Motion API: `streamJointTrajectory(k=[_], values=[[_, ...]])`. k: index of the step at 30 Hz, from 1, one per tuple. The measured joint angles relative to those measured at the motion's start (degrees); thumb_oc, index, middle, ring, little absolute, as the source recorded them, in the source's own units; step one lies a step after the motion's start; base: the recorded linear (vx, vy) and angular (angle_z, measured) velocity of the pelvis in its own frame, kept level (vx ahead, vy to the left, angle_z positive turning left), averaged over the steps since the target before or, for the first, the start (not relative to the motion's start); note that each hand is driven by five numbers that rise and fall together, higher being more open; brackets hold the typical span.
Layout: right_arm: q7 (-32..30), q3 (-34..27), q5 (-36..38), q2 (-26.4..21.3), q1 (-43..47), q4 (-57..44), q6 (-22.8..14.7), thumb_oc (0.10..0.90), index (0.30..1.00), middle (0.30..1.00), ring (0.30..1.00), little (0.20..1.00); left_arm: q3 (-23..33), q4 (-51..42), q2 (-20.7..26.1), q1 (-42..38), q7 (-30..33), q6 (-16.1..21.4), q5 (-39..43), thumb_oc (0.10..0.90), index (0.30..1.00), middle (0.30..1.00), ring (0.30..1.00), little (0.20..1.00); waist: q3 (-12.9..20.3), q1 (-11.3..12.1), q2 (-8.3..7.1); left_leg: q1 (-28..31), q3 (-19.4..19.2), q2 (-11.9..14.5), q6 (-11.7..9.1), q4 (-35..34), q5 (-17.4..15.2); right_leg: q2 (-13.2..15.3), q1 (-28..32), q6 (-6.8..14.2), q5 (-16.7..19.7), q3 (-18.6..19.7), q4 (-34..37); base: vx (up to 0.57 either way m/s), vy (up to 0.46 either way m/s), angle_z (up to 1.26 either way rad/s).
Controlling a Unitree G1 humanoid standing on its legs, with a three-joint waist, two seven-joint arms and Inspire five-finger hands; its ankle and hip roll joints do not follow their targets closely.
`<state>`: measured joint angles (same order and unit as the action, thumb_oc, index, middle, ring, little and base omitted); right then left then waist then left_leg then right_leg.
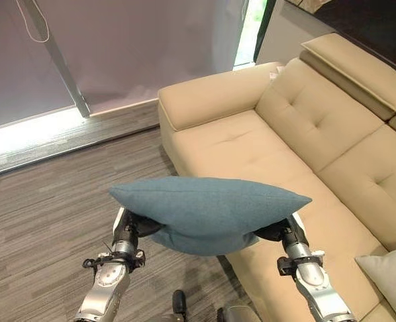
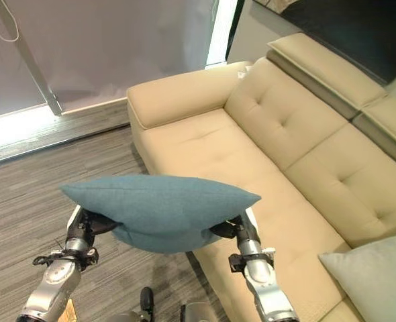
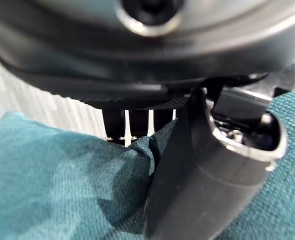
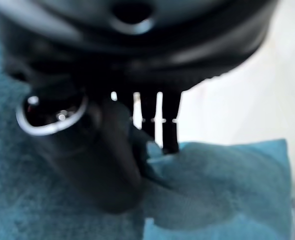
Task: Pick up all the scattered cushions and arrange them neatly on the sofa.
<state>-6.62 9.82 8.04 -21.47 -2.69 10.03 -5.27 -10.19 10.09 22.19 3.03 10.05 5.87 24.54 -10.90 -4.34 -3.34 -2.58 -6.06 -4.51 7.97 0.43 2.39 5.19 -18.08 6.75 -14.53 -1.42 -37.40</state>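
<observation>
A teal cushion [image 1: 208, 208] hangs in the air between my two hands, at the front edge of the beige sofa [image 1: 272, 154]. My left hand [image 1: 132, 228] grips its left end and my right hand [image 1: 278, 230] grips its right end. In the left wrist view the thumb [image 3: 197, 175] presses into the teal cloth [image 3: 52, 190] against the fingers [image 3: 132, 122]. The right wrist view has the thumb [image 4: 100, 160] pinching the cushion [image 4: 222, 185] the same way. A pale grey cushion [image 2: 379, 275] lies on the sofa seat at the near right.
The sofa's armrest [image 1: 211, 94] is at the far end and its backrest [image 1: 339, 114] runs along the right. Grey striped carpet [image 1: 43, 221] covers the floor to the left. A window wall with a blind [image 1: 117, 47] stands beyond.
</observation>
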Motion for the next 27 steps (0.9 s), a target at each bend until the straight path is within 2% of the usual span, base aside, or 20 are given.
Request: streamJointTrajectory(k=[1, 2, 4, 5, 6, 7, 8, 11, 12, 13, 14, 16, 17, 18, 20, 21, 24, 25, 26, 27], values=[[0.1, 0.1, 0.0, 0.0, 0.2, 0.0, 0.0, 0.400, 0.300, 0.300, 0.300, 0.300, 0.2, 0.0, 0.0, 0.0, 0.0, 0.1, 0.0, 0.400, 0.300, 0.300, 0.300, 0.300, -0.1, -0.1, -0.28, 0.5, -0.2, -0.1, -0.1, -0.1, -1.4, 0.0, -2.0, -0.6, 0.5, -0.6, 3.3, 0.50, -0.007, -0.18], [0.1, 0.6, 0.1, -0.1, 0.8, 0.0, 0.0, 0.400, 0.300, 0.300, 0.300, 0.300, 0.6, 0.3, -0.1, -0.1, 0.0, 0.1, 0.0, 0.400, 0.300, 0.300, 0.300, 0.300, -0.3, -0.2, -0.64, 1.1, -1.1, -0.2, -1.0, -0.2, -3.0, 0.5, -4.4, -0.3, 3.7, -4.0, 13.2, 0.36, -0.015, -0.27], [0.2, 0.9, 0.3, 0.0, 1.0, 0.0, 0.0, 0.400, 0.300, 0.300, 0.300, 0.300, 1.3, 0.8, -0.4, -0.2, 0.0, 0.1, 0.0, 0.400, 0.300, 0.300, 0.300, 0.300, -0.2, -1.1, -1.28, 1.8, -1.6, -1.0, -1.9, -0.4, -3.5, 0.9, -6.4, 0.5, 8.1, -7.4, 22.8, 0.35, -0.014, -0.13], [0.2, 0.9, 0.4, -0.1, 1.1, 0.1, 0.0, 0.400, 0.300, 0.300, 0.300, 0.300, 1.3, 0.9, -0.4, -0.2, 0.0, 0.1, 0.0, 0.400, 0.300, 0.300, 0.300, 0.300, -0.5, -1.2, -1.89, 2.8, -1.8, -1.5, -1.8, -1.0, -3.3, 1.1, -7.3, 0.4, 10.3, -7.9, 25.4, 0.36, -0.029, 0.03], [0.1, 0.6, 1.0, -0.2, 0.8, 0.9, 0.0, 0.400, 0.300, 0.300, 0.300, 0.300, 0.6, 1.3, -1.0, -0.1, -0.1, 0.0, 0.0, 0.400, 0.300, 0.300, 0.300, 0.300, -0.5, -2.0, -2.43, 4.5, -1.4, -1.9, -2.4, -0.6, -5.5, 0.7, -7.0, -0.4, 13.9, -7.8, 28.0, 0.35, -0.029, 0.09], [0.1, 0.4, 1.3, -0.2, 0.4, 1.0, 0.0, 0.400, 0.300, 0.300, 0.300, 0.300, 0.2, 1.3, -1.2, -0.1, -0.1, 0.0, 0.0, 0.400, 0.300, 0.300, 0.300, 0.300, -0.4, -2.1, -2.62, 4.9, -1.0, -2.0, -2.8, -0.3, -6.1, 0.7, -6.1, -0.7, 15.0, -7.9, 28.5, 0.43, -0.035, 0.31], [0.2, -0.3, 1.4, -0.6, -0.7, 1.1, 0.1, 0.400, 0.300, 0.300, 0.300, 0.300, -0.6, 1.3, -1.5, 0.3, -0.3, 0.0, 0.0, 0.400, 0.300, 0.300, 0.300, 0.300, 0.1, -2.9, -3.17, 7.2, 0.2, -2.6, -3.7, -0.5, -7.4, 0.6, -3.0, -3.0, 18.6, -7.6, 29.6, 0.29, -0.021, 0.27], [0.1, -0.9, 1.5, -0.6, -1.6, 2.5, 0.1, 0.400, 0.300, 0.300, 0.300, 0.300, -1.2, 1.3, -2.5, 1.4, -0.3, 0.0, -0.3, 0.400, 0.300, 0.300, 0.300, 0.300, 1.2, -2.9, -1.43, 10.1, 0.7, 0.2, -6.2, 0.2, -10.2, -1.9, -0.9, -5.8, 22.3, -8.0, 28.1, 0.38, -0.090, 0.13], [0.2, -1.2, 1.6, -0.7, -1.7, 3.1, 0.2, 0.400, 0.300, 0.300, 0.300, 0.300, -1.6, 1.3, -2.6, 1.2, -0.3, 0.0, -0.5, 0.400, 0.300, 0.300, 0.300, 0.300, 1.4, -3.5, -1.08, 9.7, 0.6, 2.5, -9.4, 5.9, -11.5, -3.6, 2.6, -8.5, 20.1, -9.8, 29.5, 0.34, -0.138, 0.24], [0.2, -1.4, 1.6, -0.8, -1.8, 3.1, 0.2, 0.400, 0.300, 0.300, 0.300, 0.300, -1.8, 1.3, -2.7, 1.2, -0.5, 0.0, -0.5, 0.400, 0.300, 0.300, 0.300, 0.300, 1.4, -3.8, -1.17, 8.0, -0.1, 3.5, -11.2, 12.4, -12.4, -4.3, 5.1, -8.8, 19.5, -10.1, 31.0, 0.28, -0.145, 0.17], [0.2, -1.5, 1.7, -1.1, -1.7, 3.0, 0.2, 0.400, 0.300, 0.300, 0.300, 0.300, -2.6, 1.2, -2.8, 1.2, -0.6, 0.0, -0.5, 0.400, 0.300, 0.300, 0.300, 0.300, 1.8, -3.8, -1.56, 4.3, -1.1, 4.9, -12.8, 23.3, -13.4, -4.7, 7.6, -10.4, 19.9, -10.0, 32.4, 0.15, -0.090, -0.10], [0.2, -1.5, 2.0, -2.9, -1.1, 2.8, -0.2, 0.400, 0.300, 0.300, 0.300, 0.300, -2.7, 1.0, -3.6, 0.9, -0.6, 0.0, -0.4, 0.400, 0.300, 0.300, 0.300, 0.300, 3.8, -3.4, -0.73, -1.6, -0.8, 7.3, -15.9, 36.0, -11.9, -6.5, 9.4, -12.9, 17.4, -9.1, 32.5, 0.27, -0.097, -0.23], [0.2, -1.9, 2.2, -3.2, -0.9, 2.7, -0.3, 0.400, 0.300, 0.300, 0.300, 0.300, -3.0, 0.9, -3.6, 0.1, -0.6, 0.0, -0.4, 0.400, 0.300, 0.300, 0.300, 0.300, 3.9, -3.4, -0.53, -4.2, -1.3, 9.2, -16.2, 41.5, -11.7, -7.2, 9.9, -13.6, 16.8, -8.4, 32.6, 0.18, -0.030, -0.28], [0.0, -2.6, 2.3, -2.7, -0.7, 2.7, -0.2, 0.400, 0.300, 0.300, 0.300, 0.300, -3.0, 0.9, -3.1, -0.8, -0.7, 0.1, -0.4, 0.400, 0.300, 0.300, 0.300, 0.300, 3.6, -2.7, -1.48, -5.1, -4.3, 10.9, -14.1, 43.1, -12.8, -7.5, 11.0, -14.0, 16.7, -7.5, 32.8, 0.14, 0.026, -0.27], [-0.1, -2.6, 2.4, -2.5, 0.0, 2.6, -0.2, 0.400, 0.300, 0.300, 0.300, 0.300, -2.8, 0.9, -2.8, -1.3, -0.7, 0.0, -0.4, 0.400, 0.300, 0.300, 0.300, 0.300, 3.4, -2.9, -3.80, -7.3, -4.2, 10.8, -14.2, 38.2, -13.2, -7.3, 13.6, -13.7, 16.4, -5.5, 33.9, 0.19, 0.071, -0.42], [-0.1, -2.9, 2.4, -2.5, -0.2, 2.5, -0.2, 0.400, 0.300, 0.300, 0.300, 0.300, -2.9, 0.8, -2.7, -1.5, -0.8, 0.0, -0.4, 0.400, 0.300, 0.300, 0.300, 0.300, 3.2, -3.2, -4.64, -8.5, -3.4, 10.6, -13.6, 34.1, -13.6, -7.2, 15.3, -12.6, 15.5, -3.9, 34.8, 0.16, 0.102, -0.32], [-0.1, -3.0, 2.3, -2.5, -0.5, 2.4, -0.2, 0.400, 0.300, 0.300, 0.300, 0.300, -2.9, 0.5, -2.6, -1.2, -0.9, 0.0, -0.4, 0.400, 0.300, 0.300, 0.300, 0.300, 2.7, -2.9, -6.07, -10.1, -1.6, 10.9, -12.6, 19.0, -12.1, -7.8, 17.6, -12.5, 15.6, -2.3, 36.5, 0.16, 0.146, -0.45], [-0.1, -3.1, 2.3, -2.4, -0.7, 2.4, -0.3, 0.400, 0.300, 0.300, 0.300, 0.300, -3.0, 0.5, -2.5, -1.0, -0.9, 0.0, -0.4, 0.400, 0.300, 0.300, 0.300, 0.300, 2.7, -2.7, -6.13, -11.0, 1.5, 10.3, -13.0, 15.4, -10.9, -8.1, 18.2, -11.6, 15.0, -0.3, 36.8, 0.28, 0.252, -1.13], [-0.1, -2.9, 2.3, -2.1, -0.8, 2.6, -0.2, 0.400, 0.300, 0.300, 0.300, 0.300, -2.9, 0.6, -2.5, -0.5, -0.9, 0.0, -0.4, 0.400, 0.300, 0.300, 0.300, 0.300, 2.7, -1.0, -5.98, -11.5, 11.9, 8.6, -13.8, 9.1, -8.7, -9.0, 19.5, -11.1, 14.8, 4.8, 37.9, 0.26, 0.260, -1.34], [0.0, -2.8, 2.3, -2.0, -0.8, 2.6, -0.2, 0.400, 0.300, 0.300, 0.300, 0.300, -2.9, 0.7, -2.3, -0.4, -0.9, 0.0, -0.4, 0.400, 0.300, 0.300, 0.300, 0.300, 2.5, -0.4, -5.63, -11.7, 15.6, 7.9, -14.5, 7.7, -7.7, -9.4, 19.9, -11.0, 14.8, 6.6, 37.7, 0.23, 0.271, -1.63]])
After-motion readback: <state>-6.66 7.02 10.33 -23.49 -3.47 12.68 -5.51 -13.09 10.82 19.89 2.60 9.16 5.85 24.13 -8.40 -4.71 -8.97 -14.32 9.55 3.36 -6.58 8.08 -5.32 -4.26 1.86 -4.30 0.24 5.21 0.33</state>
